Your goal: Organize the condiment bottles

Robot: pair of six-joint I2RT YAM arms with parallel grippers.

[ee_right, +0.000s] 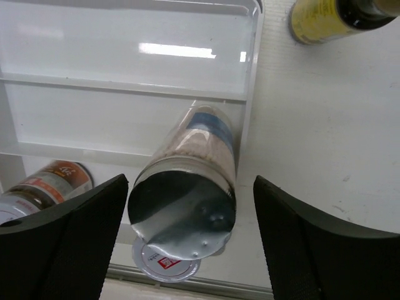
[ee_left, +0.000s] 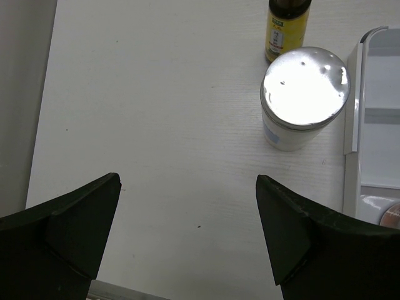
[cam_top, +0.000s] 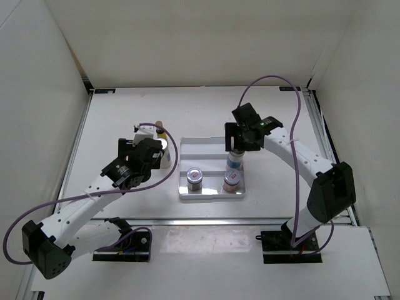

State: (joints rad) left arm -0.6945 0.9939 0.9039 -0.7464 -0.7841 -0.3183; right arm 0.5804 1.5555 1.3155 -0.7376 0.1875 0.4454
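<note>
A white cylinder with a silvery lid [ee_right: 184, 215] stands on the middle step of the white tray [ee_right: 125, 62]. My right gripper [ee_right: 190, 181] is open around its top, with a gap on the right side. Two short jars [cam_top: 195, 178] [cam_top: 232, 181] stand in the tray's front row. A slim yellow bottle [ee_right: 331, 19] stands on the table past the tray's right wall. My left gripper [ee_left: 187, 181] is open over bare table. Ahead of it to the right stand a second white cylinder [ee_left: 304, 94] and a yellow bottle [ee_left: 287, 28], left of the tray.
The tray's left rim [ee_left: 353, 106] runs close beside the second white cylinder. White walls enclose the table on the left, back and right. My right arm [cam_top: 300, 159] reaches in over the tray's right side. Purple cables loop from both arms.
</note>
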